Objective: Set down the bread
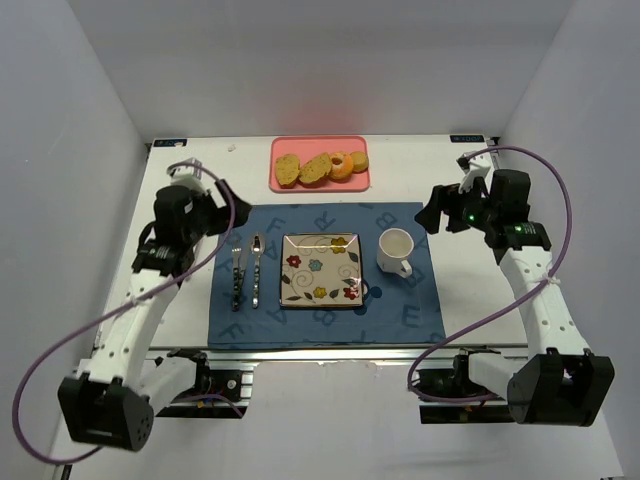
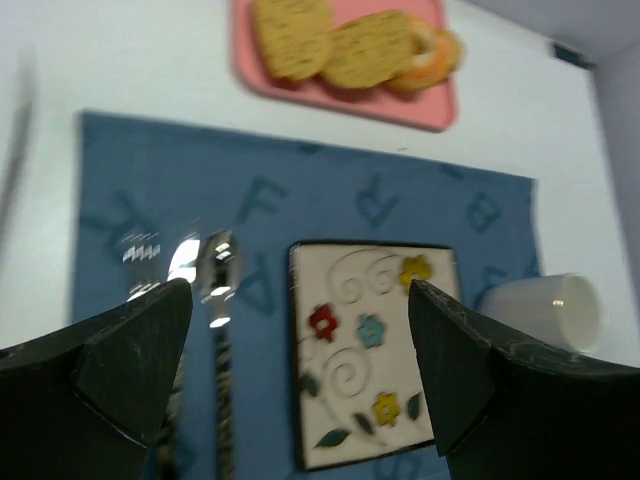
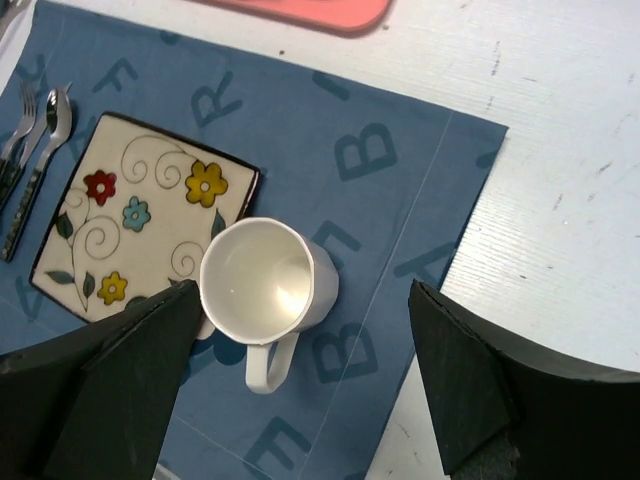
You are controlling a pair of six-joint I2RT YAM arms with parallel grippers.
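Top external: bread (beyond plate, mug)

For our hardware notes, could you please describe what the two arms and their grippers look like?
The left arm and right arm share white links, black joint housings and black bases; a looping purple cable trails each. The left gripper and right gripper carry broad, black, wedge-shaped fingers. A small green light shows near the right wrist.

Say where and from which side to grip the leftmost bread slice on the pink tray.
Probably across the near and far crust edges of the leftmost brown bread slice, jaws descending from above: it looks flat on the pink rectangular tray, fully exposed, its right side meeting the next slice.
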